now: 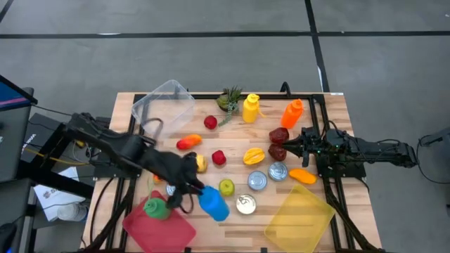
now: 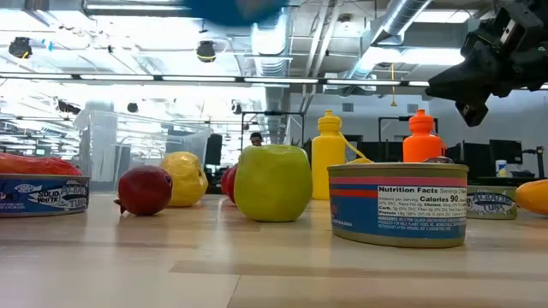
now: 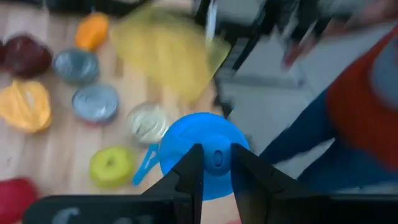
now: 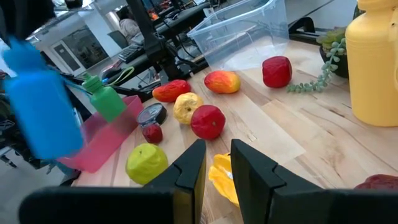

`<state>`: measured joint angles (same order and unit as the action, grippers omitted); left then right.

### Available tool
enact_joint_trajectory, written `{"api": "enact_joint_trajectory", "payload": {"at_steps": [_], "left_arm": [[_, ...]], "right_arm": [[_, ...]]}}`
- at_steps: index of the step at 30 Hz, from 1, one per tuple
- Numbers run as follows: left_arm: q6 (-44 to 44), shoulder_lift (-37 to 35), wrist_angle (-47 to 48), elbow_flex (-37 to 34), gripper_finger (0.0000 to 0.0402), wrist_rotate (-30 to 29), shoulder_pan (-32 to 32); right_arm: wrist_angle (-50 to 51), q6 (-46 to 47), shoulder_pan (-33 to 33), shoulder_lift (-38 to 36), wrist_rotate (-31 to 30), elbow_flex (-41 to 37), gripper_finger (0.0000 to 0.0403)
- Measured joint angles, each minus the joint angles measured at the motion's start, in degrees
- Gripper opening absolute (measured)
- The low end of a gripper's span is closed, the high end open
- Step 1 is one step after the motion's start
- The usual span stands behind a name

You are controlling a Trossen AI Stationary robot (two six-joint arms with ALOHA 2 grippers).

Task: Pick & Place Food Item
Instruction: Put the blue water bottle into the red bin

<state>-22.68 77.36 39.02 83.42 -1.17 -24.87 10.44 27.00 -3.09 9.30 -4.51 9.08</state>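
A blue bottle [image 1: 213, 204] hangs above the table's near middle, with my left gripper [image 1: 195, 188] shut on it. The left wrist view looks down on its round body [image 3: 202, 134], and the right wrist view shows it upright and off the wood [image 4: 40, 106]. Only its blue underside [image 2: 235, 7] shows at the top of the low view. Under it, on the wood, lie a green apple [image 1: 226, 187] and several tins. My right gripper [image 1: 290, 146] waits at the right side, slightly open, with nothing in it [image 4: 217, 165]. My left gripper pinches the blue bottle's narrow cap end [image 3: 216, 157] between its two fingers [image 3: 189, 174]. The fingers slant down from the table's left. The bottle hangs below them, roughly upright and lifted clear of the table.
A red tray [image 1: 158, 228] with a green bottle [image 1: 156, 208] on it sits at the near left. A yellow tray [image 1: 299, 218] is at the near right, a clear tub [image 1: 163, 105] at the far left. Fruit, tins and two upright bottles [image 1: 251, 107] crowd the middle.
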Motion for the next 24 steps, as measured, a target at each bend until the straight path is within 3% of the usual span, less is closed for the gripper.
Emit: {"api": "enact_joint_trajectory", "payload": {"at_steps": [9, 18, 24], "left_arm": [[-9.46, -9.76, -14.46, 0.07, 0.0057, -0.86, -3.38], [-22.48, -12.13, -13.83, 0.12, 0.0056, -0.80, -14.31], [-28.75, -11.97, -7.95, 2.08, 0.0056, -3.19, -22.39]], "right_arm": [[0.01, 0.00, 0.01, 0.01, 0.00, 0.00, 0.0069], [0.02, 0.00, 0.02, 0.02, 0.00, 0.00, 0.0069], [0.02, 0.00, 0.01, 0.02, 0.01, 0.00, 0.0069]]}}
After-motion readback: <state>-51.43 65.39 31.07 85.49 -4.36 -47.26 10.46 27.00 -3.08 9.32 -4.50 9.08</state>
